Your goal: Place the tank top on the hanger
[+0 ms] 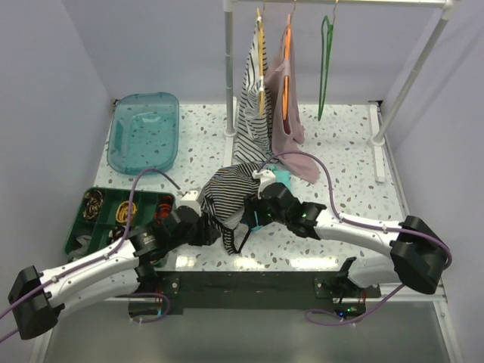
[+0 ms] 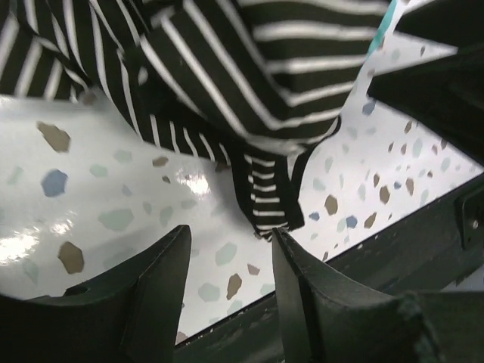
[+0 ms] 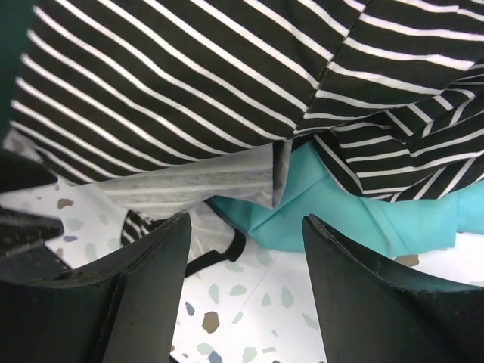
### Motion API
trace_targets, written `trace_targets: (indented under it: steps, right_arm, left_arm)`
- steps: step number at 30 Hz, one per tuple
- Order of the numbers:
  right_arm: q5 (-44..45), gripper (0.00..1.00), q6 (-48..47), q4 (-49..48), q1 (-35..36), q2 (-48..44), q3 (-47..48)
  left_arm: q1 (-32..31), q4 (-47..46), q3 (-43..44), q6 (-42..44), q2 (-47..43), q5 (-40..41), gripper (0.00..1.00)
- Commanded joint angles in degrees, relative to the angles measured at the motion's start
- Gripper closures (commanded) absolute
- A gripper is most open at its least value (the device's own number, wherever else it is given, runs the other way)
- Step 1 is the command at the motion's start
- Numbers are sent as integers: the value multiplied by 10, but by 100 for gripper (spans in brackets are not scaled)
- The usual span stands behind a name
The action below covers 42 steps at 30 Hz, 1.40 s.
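Left wrist view: the left hand [image 2: 230,236] is spread and empty, near the tank top [image 2: 227,68] bunched on the tabletop [image 2: 113,219]. The right hand [image 3: 248,223], also spread, is empty, short of the teal cloth [image 3: 325,212] under the top. The hanger [image 1: 324,76] hangs well apart.

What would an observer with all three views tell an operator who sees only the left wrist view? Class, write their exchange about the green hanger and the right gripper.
Operator: Where is the hanger?
Observer: The hanger hangs bare on the rail, at the far right, away from both arms.
Operator: Has the right gripper got the tank top?
Observer: No. The right gripper is open with nothing between its fingers; the tank top lies just beyond them.
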State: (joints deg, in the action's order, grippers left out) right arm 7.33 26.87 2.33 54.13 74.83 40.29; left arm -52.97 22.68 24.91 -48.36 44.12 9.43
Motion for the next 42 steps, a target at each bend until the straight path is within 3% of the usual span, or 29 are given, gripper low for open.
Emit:
trace_targets:
  steps: [1, 12, 13, 16, 17, 20, 28, 31, 34, 36, 42]
  right_arm:
    - [94, 36, -8, 2, 4, 13, 41]
    - [176, 36, 5, 39, 2, 27, 57]
    - [182, 35, 7, 41, -3, 29, 58]
    - [186, 35, 10, 42, -21, 37, 65]
    - [185, 35, 8, 37, -26, 43, 67]
    - [172, 35, 9, 30, -48, 66, 80]
    - [123, 36, 10, 13, -62, 159, 144]
    - [133, 51, 13, 40, -62, 163, 160]
    - [170, 87, 17, 78, -62, 127, 160]
    - [196, 99, 13, 99, -62, 100, 160]
    - [232, 100, 7, 158, -62, -31, 151]
  left_arm:
    - [-16, -89, -43, -30, 4, -63, 48]
    - [-66, -298, -69, -48, 180, -56, 37]
    - [-68, -307, -69, -51, 189, -53, 39]
    - [-72, -316, -65, -57, 199, -44, 62]
    - [-74, -308, -61, -56, 186, -28, 75]
    - [-75, -249, -44, -56, 140, 11, 92]
    - [-74, -84, 26, -39, 51, 73, 100]
    - [-74, -27, 69, -29, 33, 105, 100]
    - [-74, 48, 135, -7, 17, 168, 100]
    - [-74, 98, 193, 18, 13, 203, 100]
    - [-75, 178, 343, 83, 28, 331, 100]
